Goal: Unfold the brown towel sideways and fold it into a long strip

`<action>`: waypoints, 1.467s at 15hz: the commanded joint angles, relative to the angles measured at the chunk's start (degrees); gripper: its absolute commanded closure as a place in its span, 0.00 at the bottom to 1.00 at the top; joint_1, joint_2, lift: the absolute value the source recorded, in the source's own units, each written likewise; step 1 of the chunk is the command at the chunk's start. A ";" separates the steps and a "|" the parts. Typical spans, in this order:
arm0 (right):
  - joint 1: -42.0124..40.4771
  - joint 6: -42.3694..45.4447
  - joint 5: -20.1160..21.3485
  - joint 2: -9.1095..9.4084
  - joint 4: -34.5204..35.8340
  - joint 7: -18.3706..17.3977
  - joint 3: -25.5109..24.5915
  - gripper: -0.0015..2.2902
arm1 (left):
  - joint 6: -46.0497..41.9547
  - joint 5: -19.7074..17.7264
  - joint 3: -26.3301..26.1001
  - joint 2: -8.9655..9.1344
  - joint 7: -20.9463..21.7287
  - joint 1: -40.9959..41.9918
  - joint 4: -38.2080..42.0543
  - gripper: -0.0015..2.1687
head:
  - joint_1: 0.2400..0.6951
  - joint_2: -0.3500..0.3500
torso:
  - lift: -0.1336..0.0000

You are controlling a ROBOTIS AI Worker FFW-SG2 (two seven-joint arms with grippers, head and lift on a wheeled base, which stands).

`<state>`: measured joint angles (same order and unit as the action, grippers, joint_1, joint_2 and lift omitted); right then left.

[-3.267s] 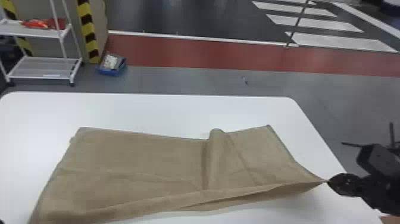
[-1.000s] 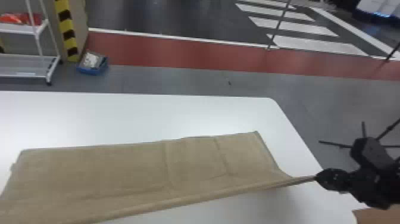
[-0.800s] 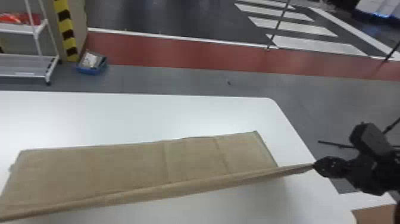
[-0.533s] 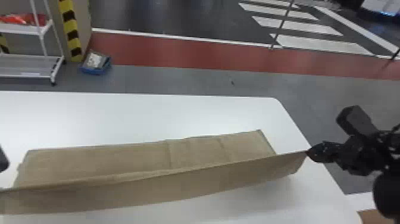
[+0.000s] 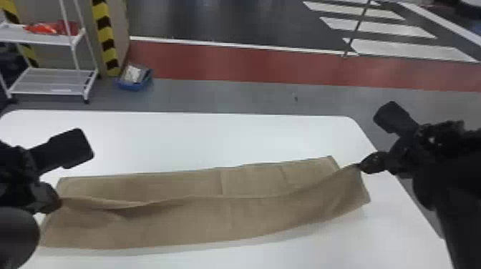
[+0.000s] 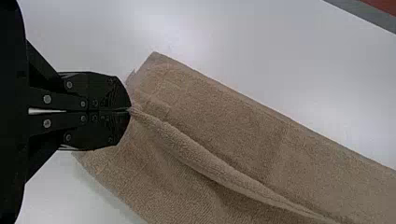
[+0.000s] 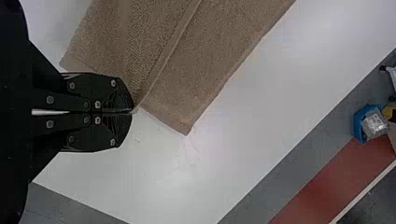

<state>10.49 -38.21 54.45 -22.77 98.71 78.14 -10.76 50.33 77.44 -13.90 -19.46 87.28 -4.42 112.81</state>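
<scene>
Red floor striping (image 5: 232, 64) crosses the grey floor behind the white bench (image 5: 200, 139) in the head view, with a wire cart (image 5: 53, 78) and a blue bin (image 5: 134, 85) at the far left. Across the bench lies the brown towel (image 5: 214, 220), long from side to side. The left tool (image 5: 60, 203) and the right tool (image 5: 360, 165) hold its upper layer up near either end, a loose edge sagging between them over the flat layer behind. I judge this to be the lengthwise fold: the towel looks spread sideways, and the strip is half made.

In the left wrist view, the tool's two fingers are together, clamped on the towel's edge, and a rolled ridge trails away from the tips. The far layer lies smooth on the bench beside it.

In the right wrist view, that tool is likewise closed on the towel, near a flat corner (image 7: 186, 130) resting on the bench. Next, both tools should carry the held edge level to the far edge, draw out the sag, then lower and let go together.
</scene>
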 commanded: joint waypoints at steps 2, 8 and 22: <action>4.72 -0.07 2.15 0.36 -5.02 0.19 3.64 0.66 | -0.97 -0.35 -1.30 1.53 0.00 -5.60 -6.73 0.64 | 1.00 0.26 | 0.10; 6.65 1.16 1.98 -1.23 -8.80 0.19 1.97 0.66 | -2.38 -1.41 3.18 1.44 -0.18 -7.36 -7.70 0.64 | 1.00 0.27 | 0.10; 7.79 -1.83 3.74 2.20 -11.79 -13.01 5.75 0.02 | 0.43 -1.67 4.68 4.69 -22.85 -0.51 -4.97 0.00 | 1.00 0.32 | 0.10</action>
<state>18.61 -39.86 58.23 -20.88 86.64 65.35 -4.91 50.28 75.88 -9.63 -14.81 65.14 -5.88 106.76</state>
